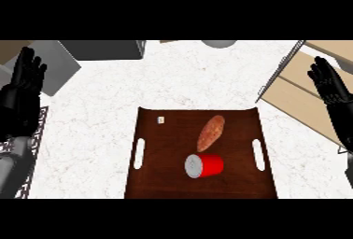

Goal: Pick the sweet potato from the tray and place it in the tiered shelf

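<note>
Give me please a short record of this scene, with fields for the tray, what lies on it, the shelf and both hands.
tray: dark brown tray on the white counter
sweet potato: sweet potato lying on the tray, not held
red can: red can on its side, just below the sweet potato; contact unclear
shelf: tiered shelf at upper right
left hand: left hand open, resting at the left edge
right hand: right hand open, resting at the right edge
</note>
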Robot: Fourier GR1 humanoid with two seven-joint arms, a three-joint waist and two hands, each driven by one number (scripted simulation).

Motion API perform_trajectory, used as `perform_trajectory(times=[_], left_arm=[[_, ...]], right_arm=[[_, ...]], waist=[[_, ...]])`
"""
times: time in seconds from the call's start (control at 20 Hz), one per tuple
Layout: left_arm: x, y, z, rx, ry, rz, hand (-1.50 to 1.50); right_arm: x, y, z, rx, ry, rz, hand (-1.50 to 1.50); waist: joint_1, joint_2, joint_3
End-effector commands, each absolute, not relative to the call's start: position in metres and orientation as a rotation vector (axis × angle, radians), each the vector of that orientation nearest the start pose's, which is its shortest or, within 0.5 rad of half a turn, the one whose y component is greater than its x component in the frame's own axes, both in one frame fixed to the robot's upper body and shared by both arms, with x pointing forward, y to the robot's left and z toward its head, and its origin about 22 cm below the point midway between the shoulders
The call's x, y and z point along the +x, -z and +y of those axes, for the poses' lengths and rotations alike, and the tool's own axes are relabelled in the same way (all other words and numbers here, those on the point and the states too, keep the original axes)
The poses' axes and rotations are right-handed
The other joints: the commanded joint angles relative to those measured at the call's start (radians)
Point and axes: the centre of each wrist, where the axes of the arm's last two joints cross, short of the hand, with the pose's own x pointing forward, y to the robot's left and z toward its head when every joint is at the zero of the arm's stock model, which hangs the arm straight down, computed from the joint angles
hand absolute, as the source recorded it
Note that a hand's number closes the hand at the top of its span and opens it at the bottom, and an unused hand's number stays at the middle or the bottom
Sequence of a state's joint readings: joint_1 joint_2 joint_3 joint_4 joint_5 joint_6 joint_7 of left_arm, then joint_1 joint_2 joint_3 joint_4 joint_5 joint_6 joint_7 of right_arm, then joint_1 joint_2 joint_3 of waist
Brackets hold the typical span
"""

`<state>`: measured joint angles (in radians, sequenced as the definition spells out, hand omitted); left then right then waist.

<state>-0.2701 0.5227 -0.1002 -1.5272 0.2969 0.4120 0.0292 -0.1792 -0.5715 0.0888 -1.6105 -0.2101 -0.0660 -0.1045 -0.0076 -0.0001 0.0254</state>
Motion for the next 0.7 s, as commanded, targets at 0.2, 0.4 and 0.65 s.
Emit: perform_trajectory(times=[0.2,0.4,0.65], left_arm=[[0.256,-0.007,0.318,0.314,-0.106,-1.272,0.00],[0.239,0.015,0.314,0.221,-0.152,-1.147,0.00],[0.243,0.034,0.288,0.137,-0.083,-1.111,0.00]], right_arm=[[0.235,-0.058,-0.341,-0.715,0.126,-1.692,1.50],[0.173,0.022,-0.363,-0.897,0.335,-1.137,1.50],[0.137,0.019,-0.271,-0.901,0.443,-1.254,-1.50]], waist=[[-0.095,-0.007,-0.030],[-0.108,0.008,-0.033],[-0.038,-0.001,-0.029]])
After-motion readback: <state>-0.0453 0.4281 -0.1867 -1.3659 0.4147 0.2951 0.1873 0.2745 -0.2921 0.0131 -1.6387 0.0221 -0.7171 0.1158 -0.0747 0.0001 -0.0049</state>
